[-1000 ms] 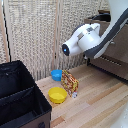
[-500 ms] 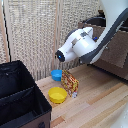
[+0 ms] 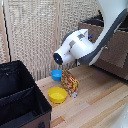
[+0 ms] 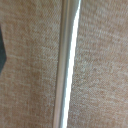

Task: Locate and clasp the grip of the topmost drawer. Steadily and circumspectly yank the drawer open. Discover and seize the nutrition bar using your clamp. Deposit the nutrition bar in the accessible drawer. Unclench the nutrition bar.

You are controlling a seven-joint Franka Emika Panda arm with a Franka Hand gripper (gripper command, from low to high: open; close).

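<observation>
Your jaws cannot be read here: in the exterior view the clamp hides behind the white arm (image 3: 77,47), and the wrist view shows only the dresser's brown fabric front crossed by a pale metal strip (image 4: 67,65), with a dark sliver at one edge, so how wide they stand, or whether they hold anything, is not shown.

Below the arm, the nutrition bar (image 3: 70,83) stands near upright on the wooden tabletop (image 3: 95,105), to the right of the blue bowl (image 3: 57,74) and the yellow bowl (image 3: 57,94), close to both. Expect it to be light, thin and crinkly, with a slick wrapper; pinch it across its flat faces near the upper edge, gently. It is orange-red and yellow, busily printed.

The dresser (image 3: 112,55) sits at the exterior view's right; whether the topmost drawer is open, you cannot tell. A black fabric box (image 3: 20,100) fills the lower left.
</observation>
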